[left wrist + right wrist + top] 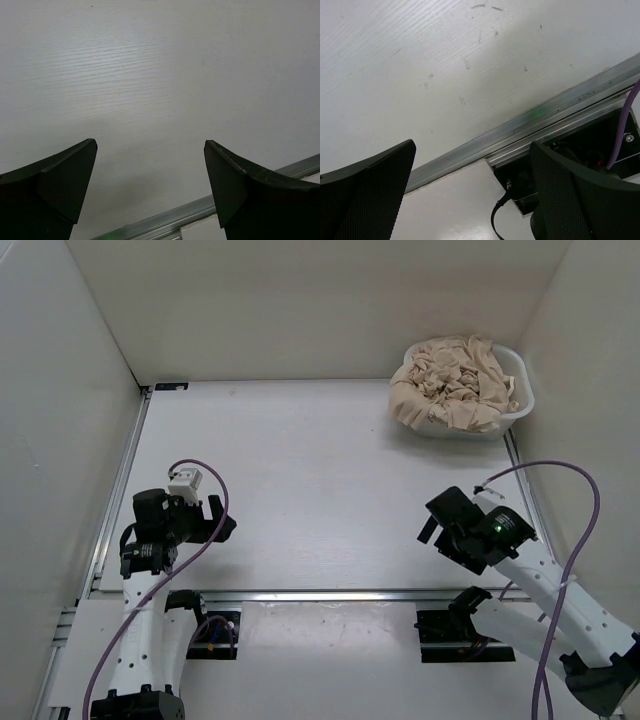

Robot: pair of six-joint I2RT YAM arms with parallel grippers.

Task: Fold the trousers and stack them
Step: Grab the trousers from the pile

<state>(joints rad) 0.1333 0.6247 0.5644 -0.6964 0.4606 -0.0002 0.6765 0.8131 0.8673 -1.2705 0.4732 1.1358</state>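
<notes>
the left end effector (150, 143) and the right end effector (472, 144) both hang released, jaws spread wide with nothing between them, low over the near part of the white worktop (320, 470). the trousers (455, 385) lie in a crumpled heap in the white basket (523, 390) at the far right corner, well apart from both arms. folding looks not yet begun; the next move likely calls for the right arm to reach the basket and lift out one pair.
</notes>
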